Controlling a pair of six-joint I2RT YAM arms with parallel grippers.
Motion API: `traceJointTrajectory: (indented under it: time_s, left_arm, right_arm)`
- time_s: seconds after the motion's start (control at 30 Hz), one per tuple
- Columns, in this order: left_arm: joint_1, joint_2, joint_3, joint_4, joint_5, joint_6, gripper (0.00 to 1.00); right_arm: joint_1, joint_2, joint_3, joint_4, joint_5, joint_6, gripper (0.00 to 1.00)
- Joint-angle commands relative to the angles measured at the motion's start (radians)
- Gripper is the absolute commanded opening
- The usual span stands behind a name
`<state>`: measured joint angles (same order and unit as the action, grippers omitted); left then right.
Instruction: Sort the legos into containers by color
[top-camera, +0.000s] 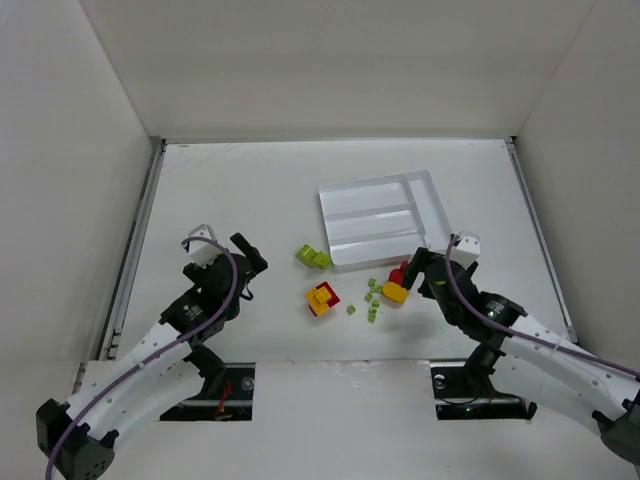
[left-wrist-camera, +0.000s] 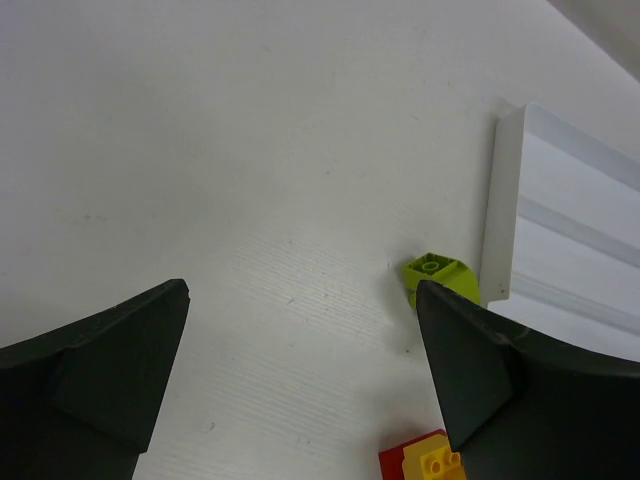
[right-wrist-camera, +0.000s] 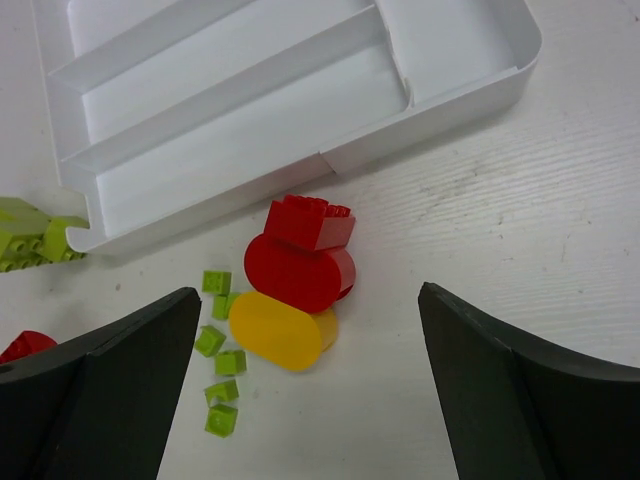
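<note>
Where one tray (right-wrist-camera: 440, 125) ends, two red legos (right-wrist-camera: 310, 222) (right-wrist-camera: 295, 275) join one yellow lego (right-wrist-camera: 280, 330).

Red-yellow brick (left-wrist-camera: 415, 463) cut off at bottom edge; tray (left-wrist-camera: 499, 205) at right.

- Tray (right-wrist-camera: 430, 122): smooth white plastic — faintly translucent, with a soft sheen.
- Red brick (right-wrist-camera: 298, 275) and yellow brick (right-wrist-camera: 280, 330): glossy moulded plastic.
- Lime cubes (right-wrist-camera: 222, 390): plastic, duller.
- Table (right-wrist-camera: 520, 230): matt white, finely grained, scuffed.
- Fingers (right-wrist-camera: 100, 400) of the right gripper (right-wrist-camera: 308, 298): dark, matt — plastic-looking.
</note>
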<state>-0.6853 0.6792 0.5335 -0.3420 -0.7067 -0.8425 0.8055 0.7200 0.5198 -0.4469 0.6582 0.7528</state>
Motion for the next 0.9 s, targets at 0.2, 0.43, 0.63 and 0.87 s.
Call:
traceJointTrajectory:
  time_s: [0.2, 0.43, 0.63, 0.87]
  left_arm:
    - [0.017, 0.002, 0.037, 0.099, 0.009, 0.102, 1.00]
    - [-0.042, 0.020, 0.025, 0.259, -0.077, 0.227, 1.00]
    - [-0.101, 0.011, 0.000, 0.360, -0.111, 0.352, 1.00]
    - [-0.131, 0.088, -0.024, 0.449, -0.073, 0.362, 0.24]
  right_arm:
    - [-0.010, 0.137, 0.020, 0.079, -0.009, -0.026, 1.00]
    - [-0.012, 0.229, 0.031, 0.120, -0.023, -0.030, 1.00]
    - [-0.015, 0.294, 0.028, 0.189, -0.028, -0.035, 0.98]
    - [-0.076, 0.381, 0.072, 0.263, -0.032, -0.078, 0.78]
